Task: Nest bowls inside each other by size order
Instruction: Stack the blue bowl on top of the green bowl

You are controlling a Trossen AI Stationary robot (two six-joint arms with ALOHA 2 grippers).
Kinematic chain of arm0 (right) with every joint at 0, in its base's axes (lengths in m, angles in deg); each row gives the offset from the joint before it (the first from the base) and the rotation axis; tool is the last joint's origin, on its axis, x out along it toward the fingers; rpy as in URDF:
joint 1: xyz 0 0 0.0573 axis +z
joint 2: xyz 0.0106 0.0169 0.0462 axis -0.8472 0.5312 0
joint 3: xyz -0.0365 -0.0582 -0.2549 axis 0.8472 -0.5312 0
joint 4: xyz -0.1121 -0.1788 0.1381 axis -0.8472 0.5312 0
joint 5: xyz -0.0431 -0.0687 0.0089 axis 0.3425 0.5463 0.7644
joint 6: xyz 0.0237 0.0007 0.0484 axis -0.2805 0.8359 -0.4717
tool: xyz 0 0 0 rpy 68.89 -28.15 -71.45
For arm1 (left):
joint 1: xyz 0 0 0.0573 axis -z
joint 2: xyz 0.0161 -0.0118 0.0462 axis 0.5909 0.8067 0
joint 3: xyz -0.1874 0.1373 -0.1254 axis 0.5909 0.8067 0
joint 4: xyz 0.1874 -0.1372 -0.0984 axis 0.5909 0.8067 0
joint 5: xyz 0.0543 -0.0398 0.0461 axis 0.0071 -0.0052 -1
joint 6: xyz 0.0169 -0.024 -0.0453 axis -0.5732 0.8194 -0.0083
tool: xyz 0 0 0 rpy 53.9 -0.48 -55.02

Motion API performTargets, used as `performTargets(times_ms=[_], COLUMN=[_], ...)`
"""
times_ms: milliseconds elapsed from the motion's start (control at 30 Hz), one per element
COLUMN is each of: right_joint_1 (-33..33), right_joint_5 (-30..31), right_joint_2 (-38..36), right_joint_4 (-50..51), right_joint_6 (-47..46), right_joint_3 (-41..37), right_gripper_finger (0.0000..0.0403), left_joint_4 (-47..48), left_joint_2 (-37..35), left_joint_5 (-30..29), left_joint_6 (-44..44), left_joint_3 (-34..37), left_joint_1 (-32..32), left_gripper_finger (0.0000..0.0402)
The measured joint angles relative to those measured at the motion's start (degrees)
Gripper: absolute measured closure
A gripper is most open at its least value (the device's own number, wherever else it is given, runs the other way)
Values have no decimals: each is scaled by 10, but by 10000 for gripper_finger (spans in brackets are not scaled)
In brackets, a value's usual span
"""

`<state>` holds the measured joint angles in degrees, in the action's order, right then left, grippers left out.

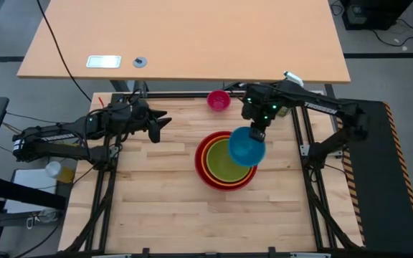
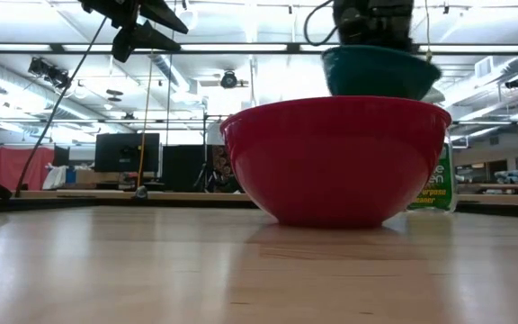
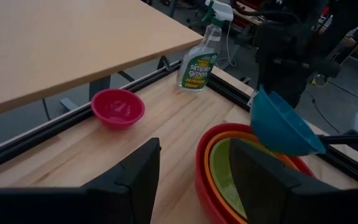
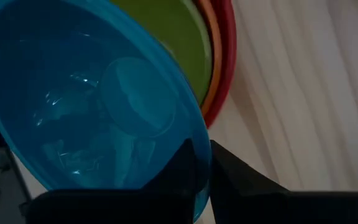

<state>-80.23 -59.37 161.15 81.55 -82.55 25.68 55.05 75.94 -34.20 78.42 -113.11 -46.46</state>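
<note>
The red bowl (image 1: 203, 166) stands on the table with the orange bowl (image 1: 214, 174) and the lime green bowl (image 1: 221, 163) nested in it. My right gripper (image 1: 257, 133) is shut on the blue bowl (image 1: 247, 146), which hangs tilted just above the stack's right far part; in the low view the blue bowl (image 2: 380, 72) hangs above the red bowl's rim (image 2: 335, 162). The magenta pink bowl (image 1: 219, 100) stands alone by the far edge. My left gripper (image 1: 162, 123) is open and empty, above the table's left far part. My right gripper pinches the blue bowl's rim (image 4: 202, 148) at its far side (image 1: 255, 132), one finger inside the bowl (image 4: 180, 163) and one outside (image 4: 235, 171). The fingers come from above, pointing down. The bowl hangs tilted below them, clear of the stack.
A clear spray bottle (image 3: 201, 53) stands at the table's far right corner, behind the right arm. A light wooden desk (image 1: 185, 36) lies beyond the far edge. Bare wood lies in front of the stack and to its left (image 1: 156, 193).
</note>
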Motion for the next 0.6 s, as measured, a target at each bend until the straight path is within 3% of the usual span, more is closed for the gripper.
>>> performTargets(times_ms=[300, 400, 600], right_joint_1=[20, 32, 58], right_joint_5=[31, 61, 56], right_joint_2=[78, 96, 124], right_joint_4=[-74, -72, -73], right_joint_6=[-50, -46, -27], right_joint_3=[56, 62, 62], right_gripper_finger=[370, 370, 370], left_joint_4=[5, 5, 8], left_joint_2=[0, 0, 0], left_joint_5=[0, 0, 0], left_joint_6=[0, 0, 2], left_joint_3=[0, 0, 0], left_joint_1=[0, 0, 0], left_gripper_finger=[208, 208, 208])
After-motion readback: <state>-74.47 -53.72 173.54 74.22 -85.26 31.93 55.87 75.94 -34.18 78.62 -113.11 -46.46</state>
